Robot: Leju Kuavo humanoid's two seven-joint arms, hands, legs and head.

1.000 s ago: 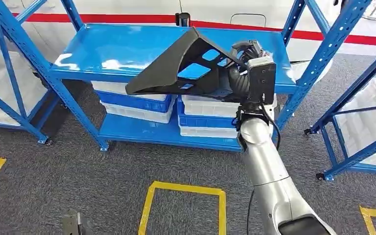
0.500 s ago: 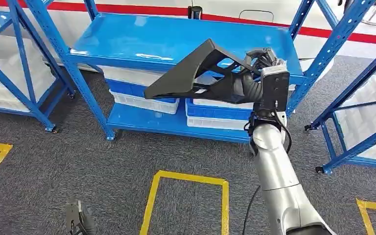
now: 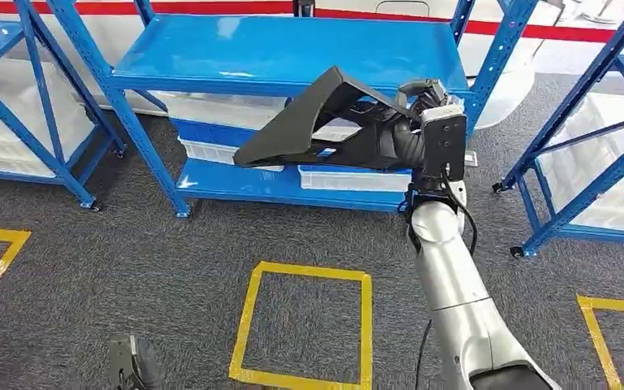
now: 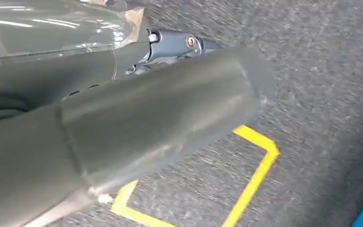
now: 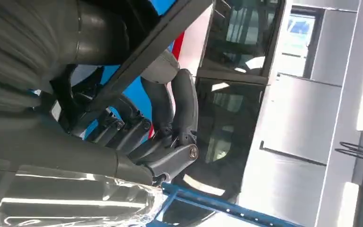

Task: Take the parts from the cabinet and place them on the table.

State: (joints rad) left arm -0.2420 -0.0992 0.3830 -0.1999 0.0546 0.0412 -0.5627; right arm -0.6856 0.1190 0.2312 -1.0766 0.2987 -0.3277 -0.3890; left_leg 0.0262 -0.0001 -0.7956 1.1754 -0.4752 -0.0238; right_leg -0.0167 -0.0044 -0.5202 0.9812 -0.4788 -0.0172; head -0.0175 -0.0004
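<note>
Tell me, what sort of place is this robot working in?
Probably a warehouse or factory storeroom: blue steel shelving racks holding white and blue plastic bins, yellow taped floor squares on grey carpet, and a black moulded plastic part being carried.

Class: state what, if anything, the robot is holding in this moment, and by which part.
The right hand grips a black frame part at its narrow end, the wide end jutting out leftward above the floor.

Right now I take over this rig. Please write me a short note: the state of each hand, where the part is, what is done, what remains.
Right hand: grips the black part, raised in front of the blue rack.
Left hand: hangs low over the grey carpet; fingers too blurred to judge.
Done: the part is off the rack's shelves, held in the air.
Left: set it down.
</note>
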